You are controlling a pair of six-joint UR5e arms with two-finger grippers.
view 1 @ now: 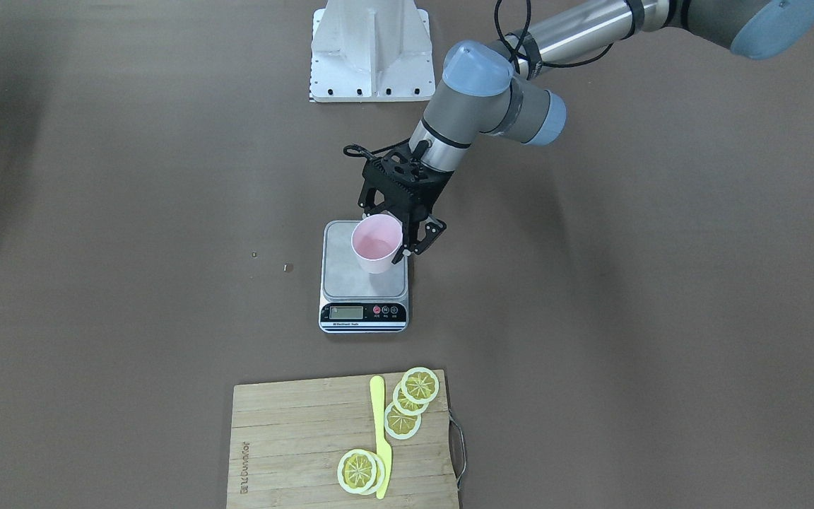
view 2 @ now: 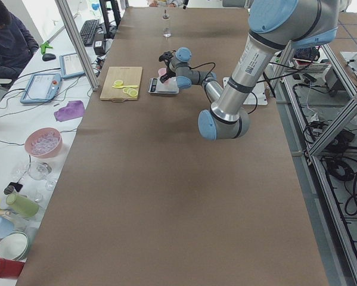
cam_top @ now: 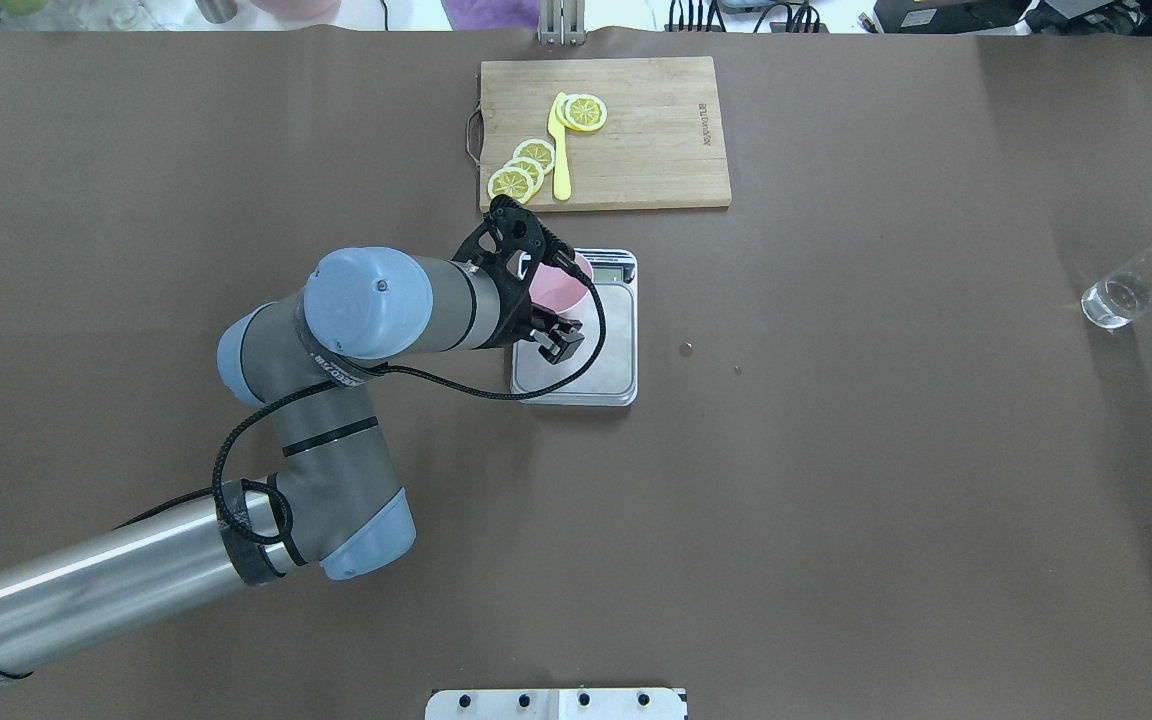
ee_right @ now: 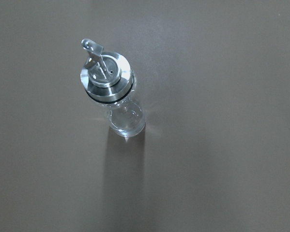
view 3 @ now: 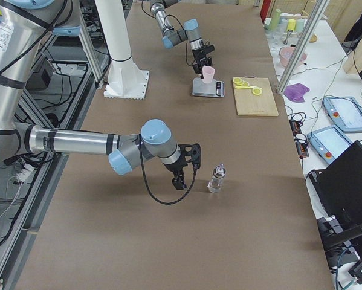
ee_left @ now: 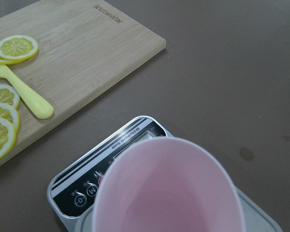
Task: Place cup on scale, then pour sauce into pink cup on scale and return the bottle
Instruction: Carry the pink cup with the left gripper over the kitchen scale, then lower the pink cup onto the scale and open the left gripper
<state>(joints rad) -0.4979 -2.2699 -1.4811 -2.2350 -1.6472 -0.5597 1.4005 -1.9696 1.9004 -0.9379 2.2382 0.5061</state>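
The left hand [view 1: 389,233] is pinching the pink cup [view 1: 376,246] by its wall and holding it tilted over the scale [view 1: 350,283] directly beneath, its base seemingly not yet sitting flat. The bottle [view 3: 216,179] is standing upright well away, just beside the right hand [view 3: 190,158]. That hand is spread wide. Its arm is the nearer one for the pour.

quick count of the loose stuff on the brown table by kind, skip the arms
cup: 1
scale: 1
bottle: 1
board: 1
knife: 1
lemon slices: 5
total: 10
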